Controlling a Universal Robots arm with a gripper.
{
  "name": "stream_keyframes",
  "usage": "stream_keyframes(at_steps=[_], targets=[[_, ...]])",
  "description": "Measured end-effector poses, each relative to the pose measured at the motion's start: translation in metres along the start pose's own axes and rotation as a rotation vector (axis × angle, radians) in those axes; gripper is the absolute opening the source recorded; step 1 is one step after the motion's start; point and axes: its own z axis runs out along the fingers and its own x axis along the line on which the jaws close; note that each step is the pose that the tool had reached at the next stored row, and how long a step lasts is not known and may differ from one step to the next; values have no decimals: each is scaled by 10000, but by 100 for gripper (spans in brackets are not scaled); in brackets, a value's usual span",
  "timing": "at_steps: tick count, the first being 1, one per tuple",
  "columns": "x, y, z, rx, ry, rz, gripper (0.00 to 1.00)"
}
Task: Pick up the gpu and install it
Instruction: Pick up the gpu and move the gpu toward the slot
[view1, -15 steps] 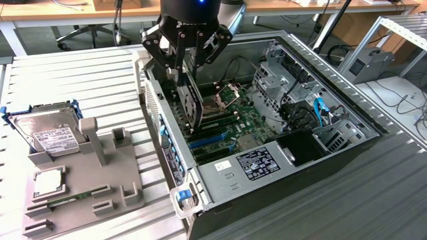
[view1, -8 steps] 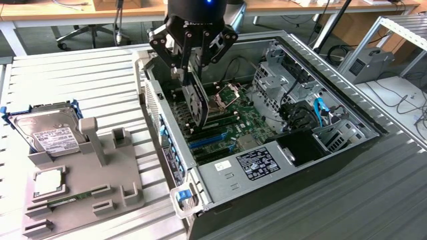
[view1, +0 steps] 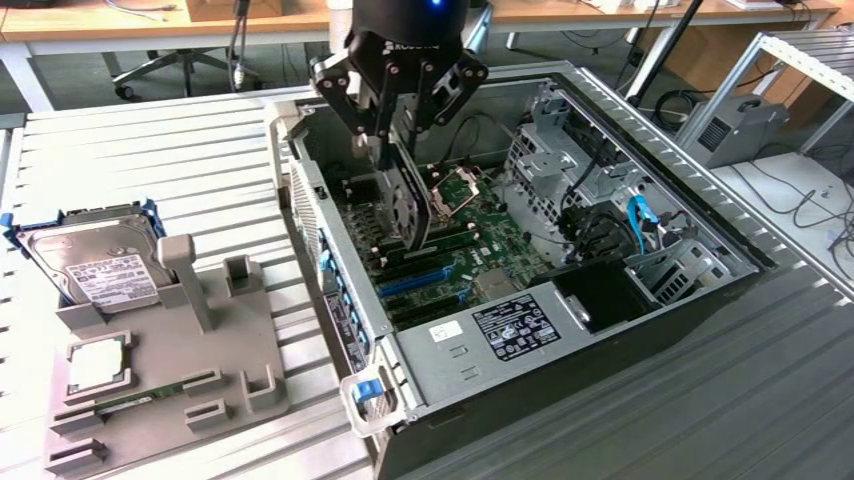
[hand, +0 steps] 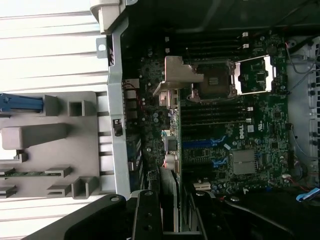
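Note:
The gpu (view1: 407, 200), a thin dark card seen nearly edge-on, hangs upright from my gripper (view1: 398, 135), which is shut on its upper edge. It hovers inside the open computer case (view1: 310, 215), with its lower end just above the green motherboard (view1: 501, 240), close to the case's rear wall. The blue expansion slots (view1: 416, 283) lie a little in front of the card, toward the nearer end of the board. In the wrist view the gpu (hand: 170, 187) runs away from my gripper (hand: 172, 217) between the two black fingers (hand: 147, 220), over the blue slots (hand: 202, 143).
A grey parts fixture (view1: 180, 345) lies at the exterior view's left, holding a silver hard drive (view1: 100, 265), a square processor chip (view1: 96, 365) and a green memory stick (view1: 127, 402). In the case are the power supply (view1: 514, 325), drive cages (view1: 561, 150) and blue cables (view1: 641, 215).

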Motion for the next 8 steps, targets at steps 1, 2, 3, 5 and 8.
stream_keyframes(at_steps=[1, 2, 3, 5, 8], targets=[[-13, 1, 1, 4, 0, 0, 28], [-26, 2, 2, 8, -1, -1, 28], [-36, 3, 3, 11, -1, 0, 28], [-56, 4, 4, 18, -2, 0, 28], [-85, 6, 6, 29, -3, 0, 28]])
